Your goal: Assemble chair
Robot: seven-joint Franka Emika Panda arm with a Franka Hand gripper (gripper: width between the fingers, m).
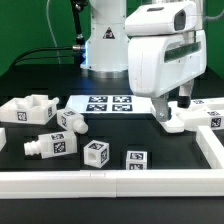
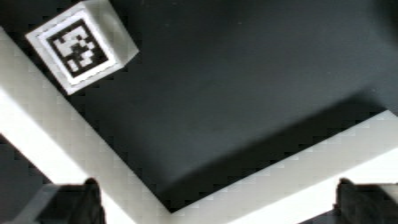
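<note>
The chair is in loose white tagged parts on the black table. A flat white part (image 1: 188, 121) lies at the exterior view's right, behind my gripper (image 1: 175, 104), which hangs above bare table, open. In the wrist view a white part with a square tag (image 2: 80, 45) lies beside a white band that meets a second white band (image 2: 302, 170) in a corner between my dark fingertips (image 2: 71, 205); the gripper (image 2: 217, 206) holds nothing. An open box-shaped part (image 1: 30, 108), two pegged legs (image 1: 70, 122) (image 1: 50, 145) and two tagged cubes (image 1: 97, 153) (image 1: 137, 158) lie to the left.
The marker board (image 1: 110, 103) lies flat behind the parts, before the arm's white base (image 1: 105, 40). A long plain white rail (image 1: 100, 181) runs along the front edge and turns up the exterior view's right side (image 1: 212, 145), close to the flat part.
</note>
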